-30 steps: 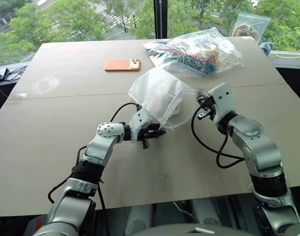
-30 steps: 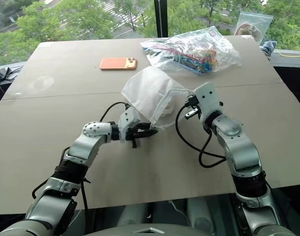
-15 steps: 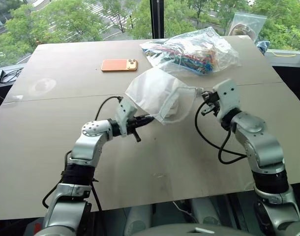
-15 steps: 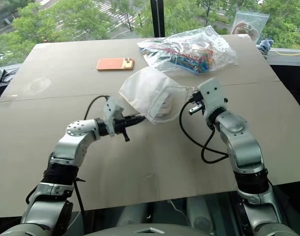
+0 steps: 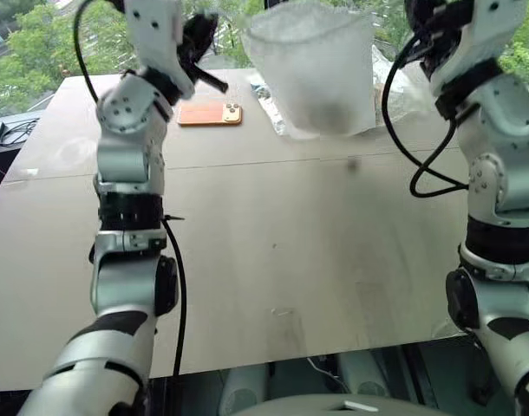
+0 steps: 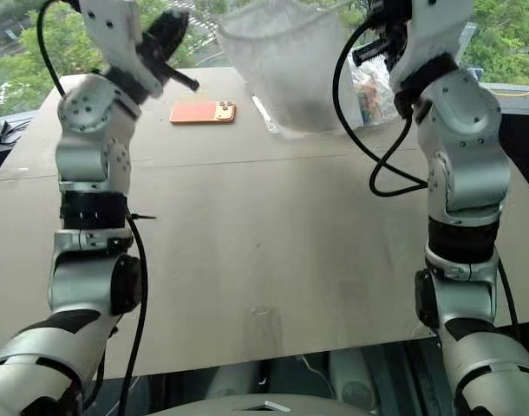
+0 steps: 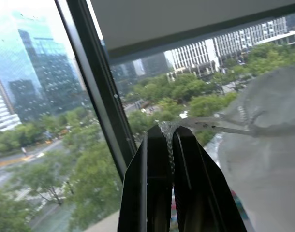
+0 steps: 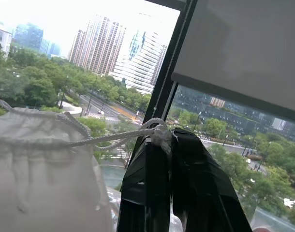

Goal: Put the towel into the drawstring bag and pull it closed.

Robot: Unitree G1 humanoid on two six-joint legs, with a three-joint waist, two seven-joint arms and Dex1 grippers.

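The drawstring bag, milky white and translucent, hangs in the air above the far half of the table, its mouth still wide. A dim lump low inside it looks like the towel. My left gripper is raised to the bag's left, shut on the white cord that runs to the bag. To the bag's right, my raised right gripper is shut on the cord's knotted end. The cord stretches taut from both sides of the mouth.
An orange phone lies on the far part of the beige table. Behind the hanging bag sits a clear plastic bag of colourful items. A window with a dark frame stands past the table's far edge.
Both arms have risen sharply, lifting the bag off the table into the air. The grippers have drawn apart, pulling the cord outward on each side.
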